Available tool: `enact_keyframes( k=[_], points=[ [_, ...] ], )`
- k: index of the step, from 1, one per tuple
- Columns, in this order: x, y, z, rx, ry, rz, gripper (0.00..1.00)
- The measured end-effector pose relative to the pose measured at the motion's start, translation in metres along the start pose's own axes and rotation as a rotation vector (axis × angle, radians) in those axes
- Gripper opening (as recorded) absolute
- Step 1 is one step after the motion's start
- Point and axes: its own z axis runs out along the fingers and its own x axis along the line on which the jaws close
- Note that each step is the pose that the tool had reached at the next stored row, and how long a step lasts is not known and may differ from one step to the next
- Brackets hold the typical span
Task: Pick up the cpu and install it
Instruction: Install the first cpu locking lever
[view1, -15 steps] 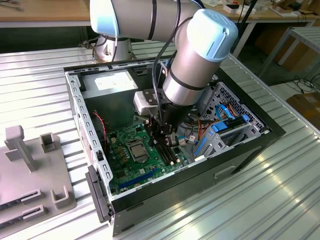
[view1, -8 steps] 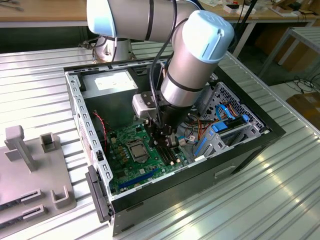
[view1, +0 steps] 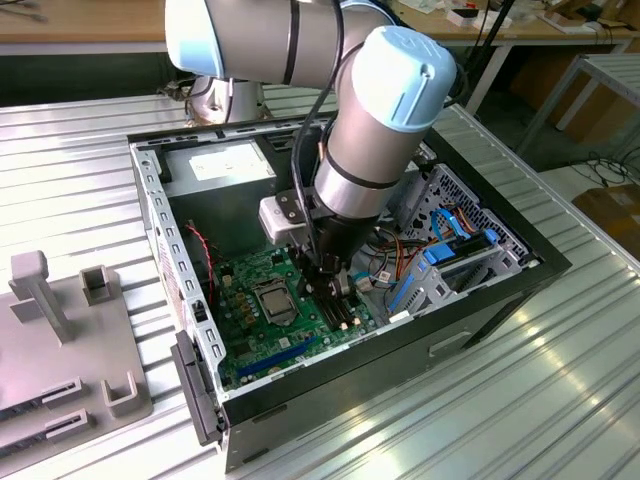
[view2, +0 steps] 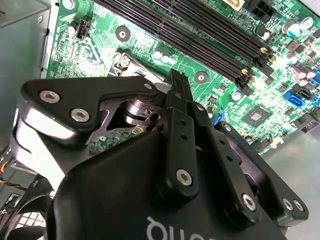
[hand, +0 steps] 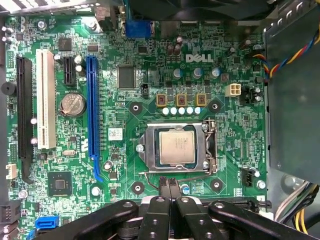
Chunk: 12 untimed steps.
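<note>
The cpu (hand: 176, 146), a pale silvery-tan square, lies flat inside the black-framed socket (hand: 145, 150) on the green board (hand: 110, 75). In the exterior view the cpu (view1: 275, 298) shows in the middle of the board (view1: 245, 340), inside the open computer case. My gripper (hand: 168, 184) is shut with its fingertips pressed together and nothing between them. It hangs just beside the socket's edge, apart from the cpu. In the second wrist view the gripper (view2: 177, 80) points down at the board (view2: 220, 55), and its body hides the socket.
The case's metal wall (view1: 160, 230) rings the board. A drive cage with blue latches (view1: 440, 260) and cable bundles (view1: 385, 262) sit at the exterior view's right. Grey fixtures (view1: 100, 290) stand on the ribbed table outside the case. Memory slots (view2: 200, 35) run alongside the gripper.
</note>
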Motion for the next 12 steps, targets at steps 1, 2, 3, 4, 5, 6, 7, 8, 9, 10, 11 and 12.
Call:
enact_keyframes(
  k=[1, 2, 3, 4, 5, 6, 7, 8, 9, 10, 11, 12],
  points=[
    [0.0003, 0.0, 0.0008, 0.0005, 0.0002, -0.003, 0.11],
    [0.0005, 0.0001, 0.0011, 0.0006, 0.0002, -0.004, 0.11],
    [0.0009, 0.0001, 0.0016, 0.0007, 0.0003, -0.005, 0.11],
    [0.0011, 0.0001, 0.0021, 0.0007, 0.0003, -0.007, 0.11],
    [0.0014, 0.0001, 0.0026, 0.0006, 0.0006, -0.008, 0.11],
    [0.0016, 0.0, 0.0034, 0.0006, 0.0008, -0.009, 0.11],
    [0.0018, -0.0001, 0.0041, 0.0005, 0.001, -0.011, 0.11],
    [0.0022, -0.0002, 0.0055, 0.0005, 0.0012, -0.013, 0.11],
    [0.0023, -0.0003, 0.0061, 0.0005, 0.0012, -0.014, 0.11],
    [0.0025, -0.0003, 0.0066, 0.0005, 0.0012, -0.016, 0.11],
    [0.0028, -0.0003, 0.0072, 0.0005, 0.0013, -0.017, 0.11],
    [0.0029, -0.0004, 0.0076, 0.0006, 0.0013, -0.019, 0.11]
  ],
)
